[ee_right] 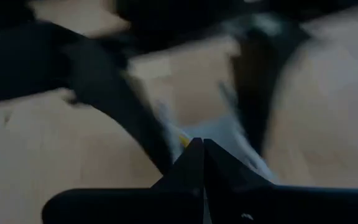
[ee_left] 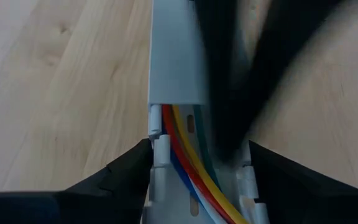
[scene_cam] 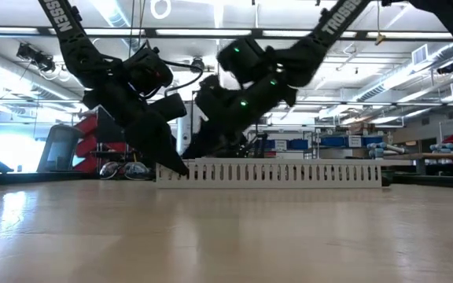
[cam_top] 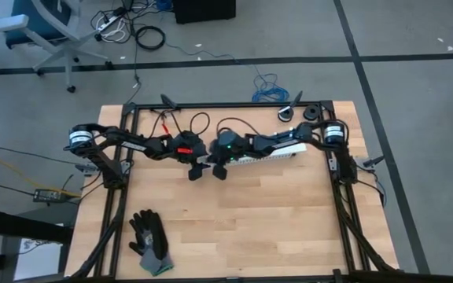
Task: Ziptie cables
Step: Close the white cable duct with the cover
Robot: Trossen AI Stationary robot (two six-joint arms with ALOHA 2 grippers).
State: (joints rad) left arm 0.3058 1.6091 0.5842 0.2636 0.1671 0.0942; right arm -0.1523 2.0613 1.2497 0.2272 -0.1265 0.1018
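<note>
Red, yellow, blue cables [ee_left: 188, 163] lie in white slotted strip [ee_left: 173, 56], gripped between left hand's [ee_left: 197, 163] fingers [ee_left: 120, 174]. Right hand [ee_right: 202, 146] shut, empty, moving just above strip.

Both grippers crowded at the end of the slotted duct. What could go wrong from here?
1. The left gripper grips the white slotted duct by its sides; squeezing harder could pinch the cables lying inside.
2. The shut right gripper sits very close to the left one in the high view; the arms could collide.
3. A sideways nudge could shift the duct.
</note>
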